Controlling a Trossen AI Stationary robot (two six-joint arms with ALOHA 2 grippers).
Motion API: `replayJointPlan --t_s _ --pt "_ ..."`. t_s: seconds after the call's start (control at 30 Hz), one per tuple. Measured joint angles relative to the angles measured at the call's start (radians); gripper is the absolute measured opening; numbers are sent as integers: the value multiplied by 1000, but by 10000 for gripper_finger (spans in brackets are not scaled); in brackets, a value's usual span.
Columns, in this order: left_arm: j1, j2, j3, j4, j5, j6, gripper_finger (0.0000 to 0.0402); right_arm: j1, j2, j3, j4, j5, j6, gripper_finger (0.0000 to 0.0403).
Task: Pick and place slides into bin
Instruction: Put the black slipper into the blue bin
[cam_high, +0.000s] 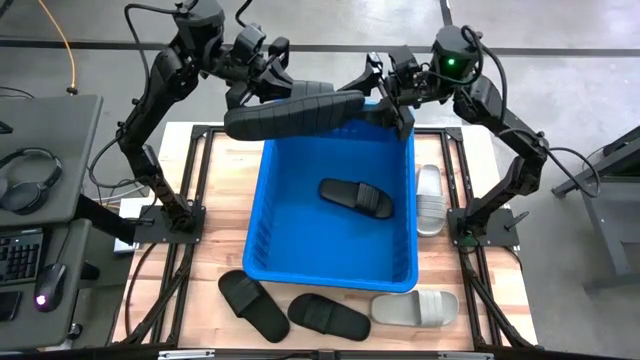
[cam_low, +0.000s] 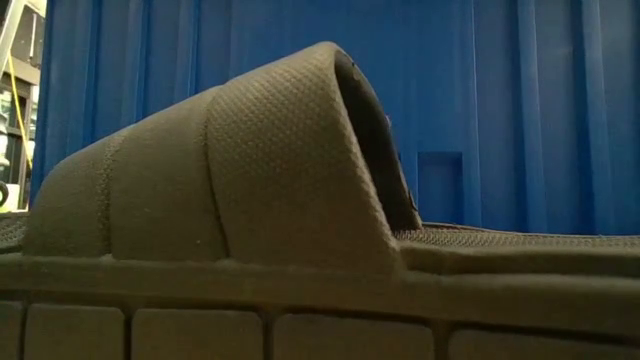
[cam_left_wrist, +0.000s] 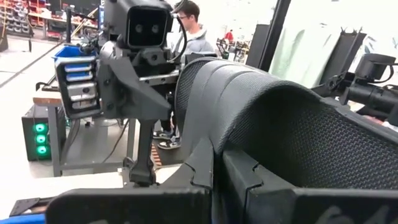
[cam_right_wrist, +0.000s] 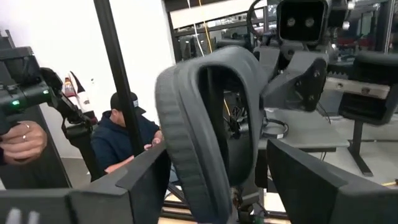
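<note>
We see a black slide (cam_high: 290, 110) held in the air above the far rim of the blue bin (cam_high: 265, 200), the left gripper (cam_high: 262, 88) clenched on the strap. The right gripper (cam_high: 397, 100) sits at one end, fingers spread wide around it. Another black slide (cam_high: 356, 195) lies inside the bin.

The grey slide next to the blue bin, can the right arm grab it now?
Probably not yet. The right gripper is open around one end of the raised black slide, which the left gripper holds shut. The grey slide beside the bin lies uncovered, reachable once it lets go.
</note>
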Motion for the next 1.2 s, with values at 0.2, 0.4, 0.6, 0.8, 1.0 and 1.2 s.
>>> replayJointPlan --t_s 0.2,0.4,0.6,0.8,1.0,1.2 --pt "0 0 0 0 3 0 0 0 0 0 3 -2 -18 175" --pt "0 0 0 -1 16 -2 10 0 -1 0 4 -26 -20 78" --pt "1 0 0 0 31 -22 36 1 -2 0 15 -29 -27 12" --pt "1 0 0 0 32 -52 49 -2 -12 0 8 -21 -24 18" --pt "48 -6 0 -1 22 -101 88 -36 -92 -1 -59 11 -50 10" --pt "144 -8 1 -1 2 -130 143 -48 -190 -1 -212 156 -133 8"
